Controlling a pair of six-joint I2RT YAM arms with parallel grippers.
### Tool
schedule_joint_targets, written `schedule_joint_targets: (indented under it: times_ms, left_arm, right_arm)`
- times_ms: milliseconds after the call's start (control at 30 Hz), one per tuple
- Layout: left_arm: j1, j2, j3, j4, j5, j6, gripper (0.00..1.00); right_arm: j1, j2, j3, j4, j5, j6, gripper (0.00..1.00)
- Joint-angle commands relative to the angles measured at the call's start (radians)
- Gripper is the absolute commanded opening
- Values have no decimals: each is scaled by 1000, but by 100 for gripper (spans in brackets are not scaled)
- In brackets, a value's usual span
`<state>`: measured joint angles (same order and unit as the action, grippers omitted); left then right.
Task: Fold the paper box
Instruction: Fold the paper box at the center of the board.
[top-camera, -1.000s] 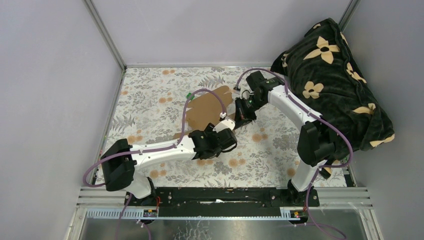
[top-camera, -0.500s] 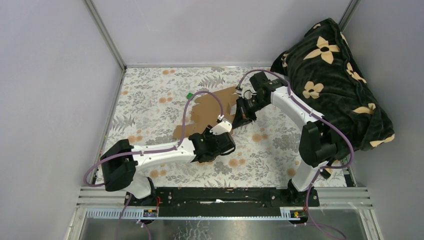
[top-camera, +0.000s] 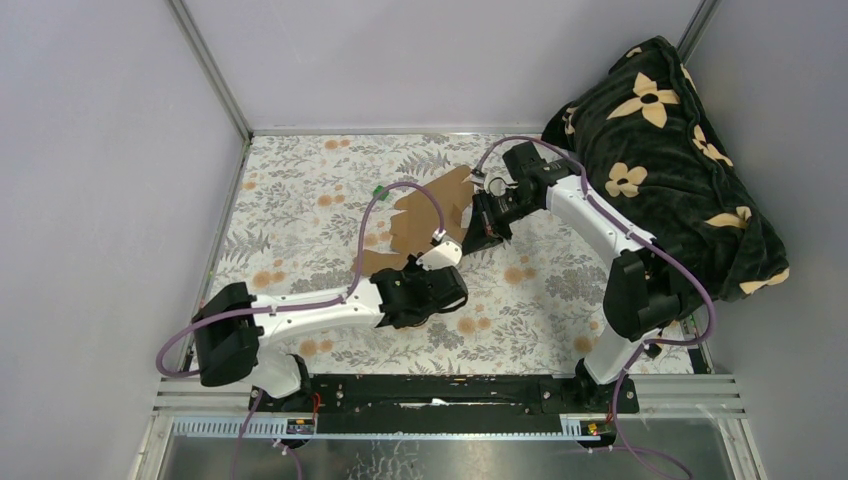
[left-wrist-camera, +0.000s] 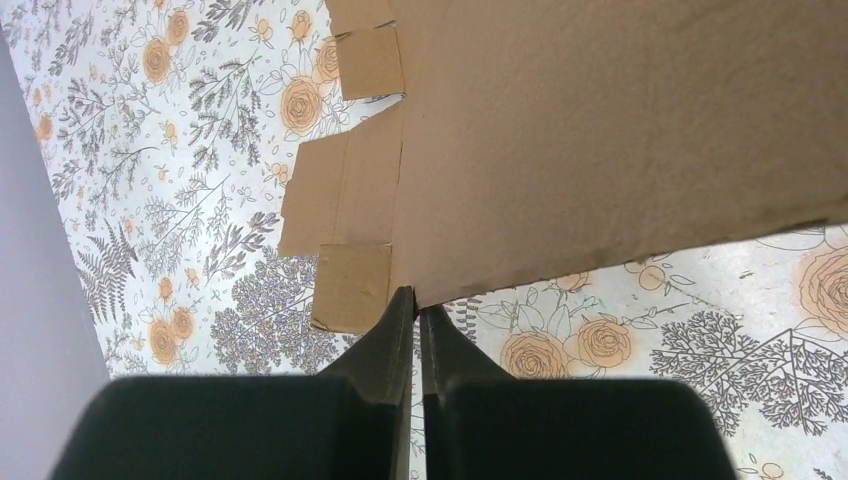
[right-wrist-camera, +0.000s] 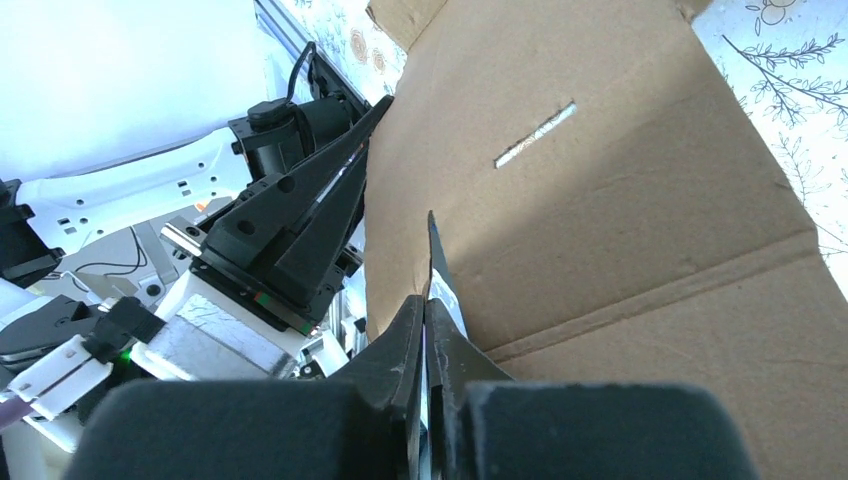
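The paper box (top-camera: 428, 210) is a flat brown die-cut sheet, held tilted up off the floral cloth between the two arms. My left gripper (top-camera: 438, 250) is shut on a lower corner of the paper box (left-wrist-camera: 600, 130), its fingertips (left-wrist-camera: 405, 305) pinching beside the side flaps (left-wrist-camera: 345, 200). My right gripper (top-camera: 472, 238) is shut on another edge of the paper box (right-wrist-camera: 620, 200), near a crease and a narrow slot (right-wrist-camera: 535, 135). In the right wrist view the left gripper (right-wrist-camera: 375, 115) shows at the sheet's far edge.
A tiny green cube (top-camera: 379, 190) lies on the floral cloth (top-camera: 300, 200) just left of the sheet. A black blanket with cream flowers (top-camera: 670, 150) is heaped at the right. Grey walls close in the left and the back.
My left gripper has shut on the sheet's corner. The sheet has risen from lying nearly flat to a steeper tilt, and its low end has drawn to the right.
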<state>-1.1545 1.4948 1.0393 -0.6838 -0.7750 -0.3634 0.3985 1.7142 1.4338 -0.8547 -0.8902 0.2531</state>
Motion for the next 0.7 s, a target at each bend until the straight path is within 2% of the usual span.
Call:
schedule_joint_targets:
  times_ms: [0, 33, 100, 200, 267, 333, 667]
  left_arm:
    - [-1, -56, 6, 61, -29, -3, 6]
    - [-1, -60, 16, 56, -12, -3, 6]
    - [-1, -59, 43, 36, 16, -2, 6]
    - [-1, -37, 99, 0, 73, 1, 7]
    - [-1, 6, 158, -40, 114, 4, 8]
    - [-1, 52, 225, -84, 151, 0, 8]
    - [-1, 288, 607, -312, 338, -60, 9]
  right_arm:
    - [2, -36, -4, -35, -10, -3, 7]
    - [2, -35, -3, -39, 0, -6, 10]
    - [2, -32, 3, -54, 56, -7, 29]
    - [1, -38, 21, -86, 157, -14, 48]
    - [2, -59, 32, -95, 231, -3, 54]
    - [2, -89, 34, -91, 320, 17, 66]
    - [1, -333, -114, 41, 707, 187, 82]
